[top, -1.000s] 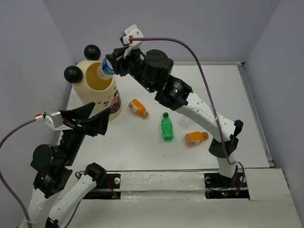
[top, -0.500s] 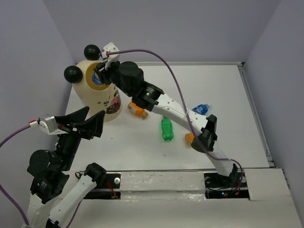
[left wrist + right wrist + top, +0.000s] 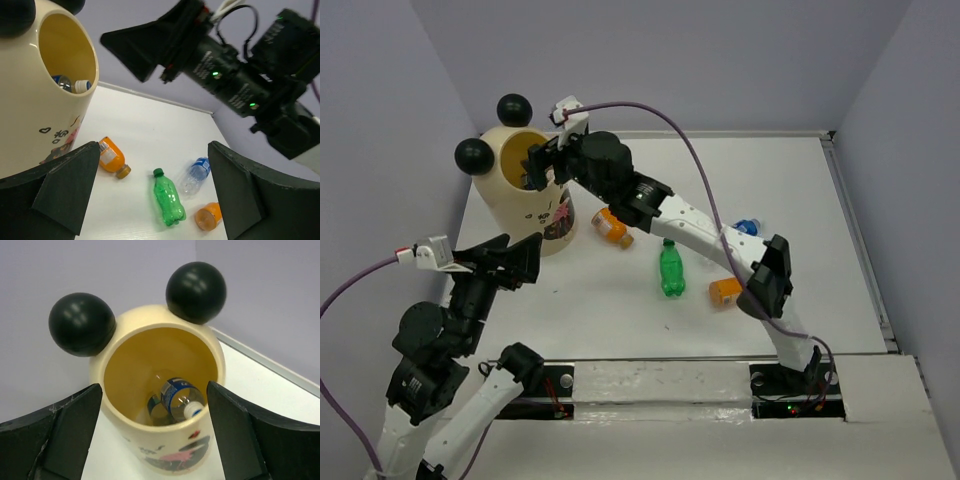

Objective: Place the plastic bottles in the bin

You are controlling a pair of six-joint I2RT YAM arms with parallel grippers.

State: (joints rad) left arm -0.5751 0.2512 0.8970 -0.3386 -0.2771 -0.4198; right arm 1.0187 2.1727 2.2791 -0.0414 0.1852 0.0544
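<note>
**One bottle lies in the bin, four more out on the table**

Look into the bin (image 3: pixel 150 317) through your right wrist view. A clear bottle (image 3: pixel 177 397) with a blue label lies at the bottom, cap toward the lower right of the frame, with no finger touching it. A second clear shape sits just beside it on the left, and you cannot tell for certain what it is. The bin stands upright at the upper left of the overhead frame, with its two black ball ears (image 3: pixel 82 325) on the rim.

Your right gripper (image 3: pixel 542 168) hangs just beside the bin's mouth, jaws spread wide and nothing between them. Its arm stretches diagonally from the lower right of the overhead frame to the upper left.

Four bottles lie on the table (image 3: pixel 800 200) to the right of the bin:
- An orange bottle (image 3: pixel 612 227) lies just beside the bin's foot.
- A green bottle (image 3: pixel 671 268) lies near the centre of the frame, cap pointing toward the top.
- A second orange bottle (image 3: pixel 725 291) lies right of the green one, partly hidden by the right arm.
- A clear blue-capped bottle (image 3: pixel 747 226) peeks out from behind the same arm.

None of the four touches another.

Your left gripper (image 3: pixel 523 242) sits at the lower left of the overhead frame, just below the bin and raised off the table. Its jaws are fully apart and hold nothing. Its camera looks past the bin's side at the four loose bottles.
</note>
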